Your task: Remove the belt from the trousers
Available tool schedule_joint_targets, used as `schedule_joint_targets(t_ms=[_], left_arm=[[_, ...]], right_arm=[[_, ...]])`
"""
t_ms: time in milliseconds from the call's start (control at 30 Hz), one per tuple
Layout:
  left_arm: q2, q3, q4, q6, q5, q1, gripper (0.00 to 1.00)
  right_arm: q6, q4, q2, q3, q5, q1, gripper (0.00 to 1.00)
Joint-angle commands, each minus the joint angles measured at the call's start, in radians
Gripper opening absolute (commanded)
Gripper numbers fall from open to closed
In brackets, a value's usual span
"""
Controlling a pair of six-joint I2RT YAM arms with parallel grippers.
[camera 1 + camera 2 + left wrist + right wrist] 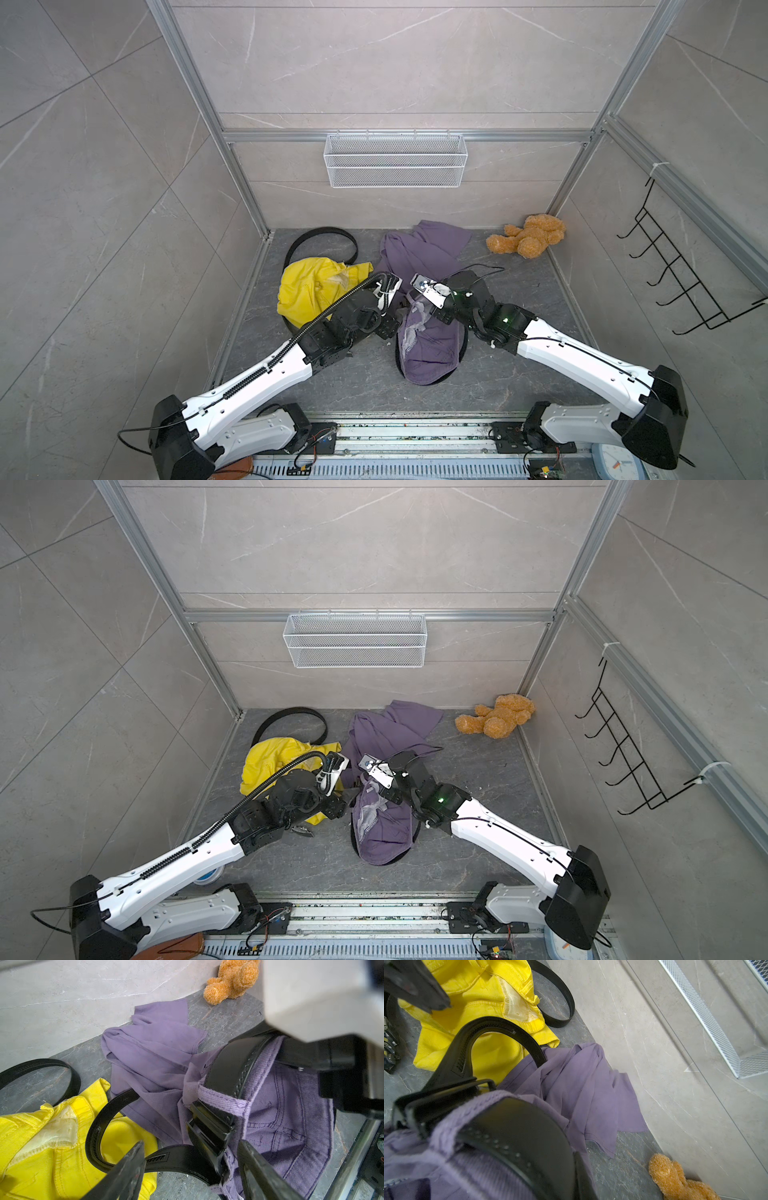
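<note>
Belt buckle [209, 1126] is framed between the left jaws, which are spread and grip nothing, apparently so that it can be seized and drawn out. Just right of it, the waistband of the purple trousers [286, 1118] is pinched and raised by the clenched right jaws, anchoring the cloth. The belt [226, 1076] is threaded through a loop, mid-bench [519, 374]; yellow trousers [307, 286] lie left.

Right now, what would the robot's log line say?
left tool: open, either side of buckle | right tool: shut on purple trousers | belt: threaded through belt loop
</note>
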Motion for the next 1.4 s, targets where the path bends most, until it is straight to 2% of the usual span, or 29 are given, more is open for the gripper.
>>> schedule_joint_targets(t_ms=[0,400,733,800,967,1100,1233,1333,1367], left_arm=[[0.009,0.018,0.054,0.016,-0.018,-0.006,0.71],[0.071,0.022,0.092,-0.006,-0.051,-0.007,0.70],[0.071,-0.016,0.171,-0.015,-0.157,-0.013,0.59],[0.072,-0.018,0.190,-0.006,-0.162,-0.014,0.54],[0.097,-0.006,0.223,0.020,-0.160,-0.013,0.27],[0.101,-0.010,0.254,0.035,-0.162,-0.015,0.11],[0.090,-0.014,0.266,0.047,-0.158,-0.013,0.01],[0.074,-0.017,0.258,0.054,-0.160,-0.013,0.00],[0.069,-0.018,0.255,0.055,-0.161,-0.013,0.00]], right_arm=[[0.042,0.027,-0.040,0.056,-0.020,0.004,0.00],[0.064,0.005,-0.057,0.081,-0.045,0.005,0.00],[0.091,-0.026,-0.069,0.093,-0.092,0.005,0.00],[0.096,-0.029,-0.067,0.090,-0.101,0.008,0.00],[0.106,-0.029,-0.058,0.084,-0.124,0.012,0.00],[0.102,-0.038,-0.055,0.087,-0.123,0.012,0.00],[0.100,-0.053,-0.056,0.087,-0.118,0.012,0.00],[0.105,-0.058,-0.050,0.084,-0.099,0.013,0.00],[0.107,-0.058,-0.047,0.084,-0.093,0.013,0.04]])
